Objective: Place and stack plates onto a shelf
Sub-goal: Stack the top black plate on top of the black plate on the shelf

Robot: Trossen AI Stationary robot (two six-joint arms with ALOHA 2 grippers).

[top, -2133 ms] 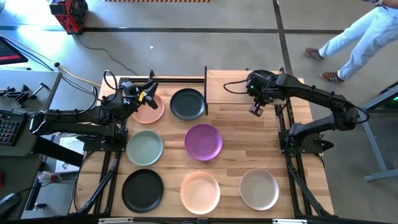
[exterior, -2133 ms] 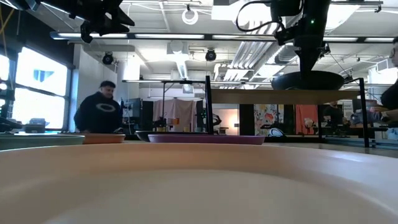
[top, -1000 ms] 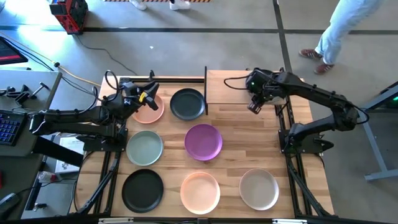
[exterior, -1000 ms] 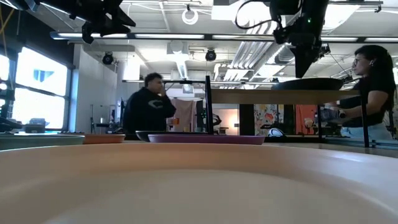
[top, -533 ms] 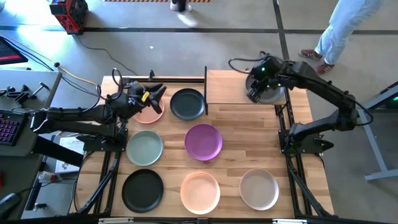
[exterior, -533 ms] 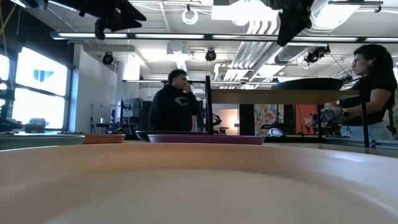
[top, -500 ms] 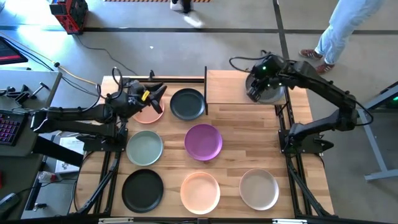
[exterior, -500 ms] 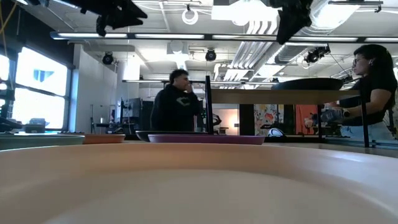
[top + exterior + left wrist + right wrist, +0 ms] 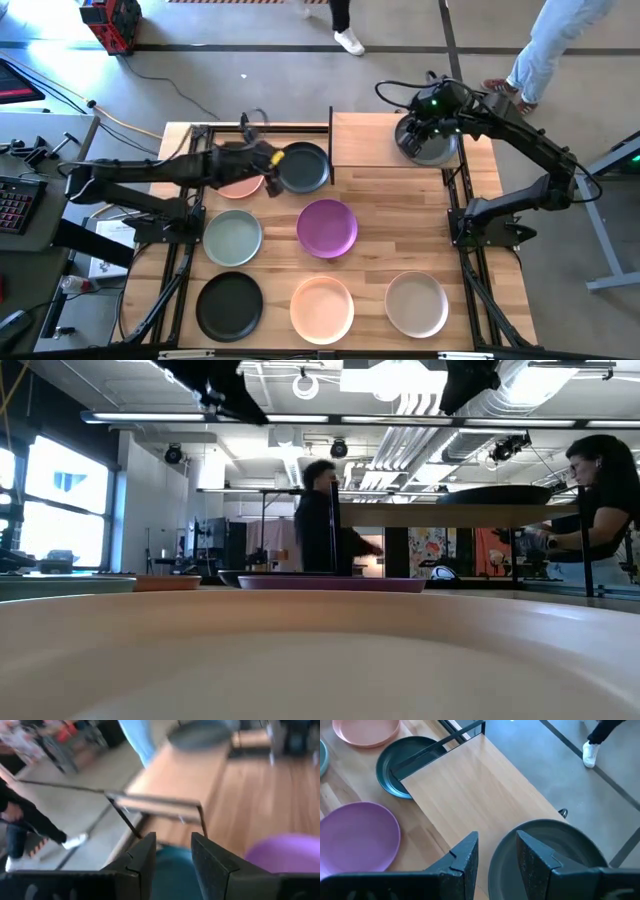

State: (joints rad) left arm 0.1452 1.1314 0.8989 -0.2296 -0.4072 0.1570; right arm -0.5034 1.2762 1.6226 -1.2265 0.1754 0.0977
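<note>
A dark grey plate (image 9: 426, 143) lies on the right end of the shelf (image 9: 370, 140), at the table's 1 o'clock. The right gripper (image 9: 428, 112) hangs over it, fingers (image 9: 462, 855) parted and empty. At 11 o'clock, the left gripper (image 9: 272, 160) moves high above the table toward the near-black plate (image 9: 303, 167) beside the shelf, jaws apart. No writing is legible anywhere.

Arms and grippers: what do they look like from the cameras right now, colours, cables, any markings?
Both arms are dark, near-black jointed links with black cables looping off them. The right arm shows a small green light near its wrist. The right gripper has two chunky matte-black fingers with stepped, angular tips; the left gripper has the same finger shape. A yellow patch shows at the left arm's wrist in the high view.
</note>
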